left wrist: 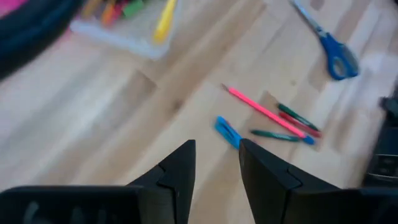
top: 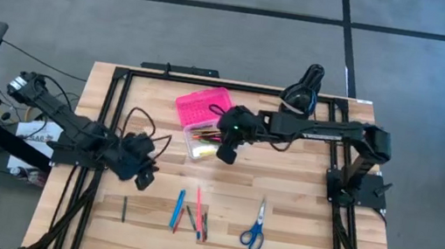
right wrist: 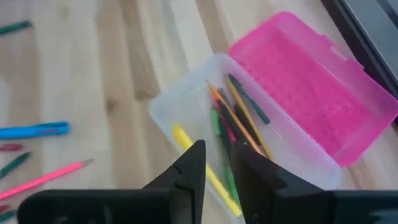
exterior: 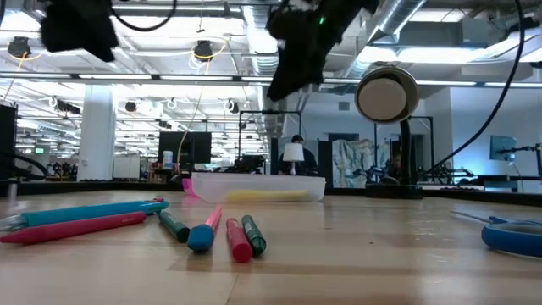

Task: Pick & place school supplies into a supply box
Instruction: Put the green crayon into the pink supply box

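— Over on the left side, what's that arm doing?
— Left gripper (top: pixel 142 176) hangs above the bare wood with its fingers a little apart and nothing between them. Just in front of it lies one dark pencil (top: pixel 124 208), alone.
— And further along?
— A loose bunch near the front edge: one blue pen (top: pixel 178 209), one long pink pencil (top: pixel 199 205), and about four short markers (exterior: pixel 246 237), green and red. Roughly six, though they overlap.
— The box?
— Behind that bunch, mid-table, the box (right wrist: pixel 163 111) lies open, pink lid (top: pixel 203 107) folded back. Inside I count one yellow pen (right wrist: pixel 205 165) plus about five more, orange, green, red and dark; exact number unclear. The right gripper (right wrist: pixel 215 152) hovers directly over it, fingers narrowly parted, holding nothing.
— Rightmost?
— One pair of scissors (top: pixel 254 229), on the table.
— So progress?
— I'd say nearly halfway: about six in, about eight left
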{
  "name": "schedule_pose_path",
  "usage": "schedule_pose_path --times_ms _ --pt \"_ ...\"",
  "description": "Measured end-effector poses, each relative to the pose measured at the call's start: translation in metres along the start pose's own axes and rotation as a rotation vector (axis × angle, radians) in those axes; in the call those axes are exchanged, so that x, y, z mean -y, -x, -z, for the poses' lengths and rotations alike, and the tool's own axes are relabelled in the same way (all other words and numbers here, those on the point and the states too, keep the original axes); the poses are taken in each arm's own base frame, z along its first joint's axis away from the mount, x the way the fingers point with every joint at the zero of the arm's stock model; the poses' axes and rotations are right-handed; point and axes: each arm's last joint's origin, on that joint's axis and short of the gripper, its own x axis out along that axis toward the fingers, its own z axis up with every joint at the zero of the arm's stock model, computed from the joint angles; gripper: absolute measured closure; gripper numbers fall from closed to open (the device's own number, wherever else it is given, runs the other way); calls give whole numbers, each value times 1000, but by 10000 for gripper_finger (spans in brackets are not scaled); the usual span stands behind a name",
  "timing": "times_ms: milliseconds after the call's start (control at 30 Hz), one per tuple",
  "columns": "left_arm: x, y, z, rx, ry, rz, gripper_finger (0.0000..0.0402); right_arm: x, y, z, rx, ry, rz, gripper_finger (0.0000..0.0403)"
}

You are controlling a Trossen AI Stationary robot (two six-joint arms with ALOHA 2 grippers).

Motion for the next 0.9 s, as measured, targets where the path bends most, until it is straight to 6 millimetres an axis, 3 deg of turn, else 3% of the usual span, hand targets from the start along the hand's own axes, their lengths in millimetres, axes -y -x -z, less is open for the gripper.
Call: schedule_pose_path --times_ms 267,467,667,900 --pt "13 -5 41 -111 221 -85 285 -21 50 -4 84 41 -27 331" --pt "23 -22 77 -259 390 -255 285 -21 77 -7 153 38 -41 331" --pt "32 -48 109 -348 488 -425 285 -21 89 -5 152 67 -43 331" --pt "45 -73 126 -393 521 -417 285 -20 89 -3 138 79 -42 331"
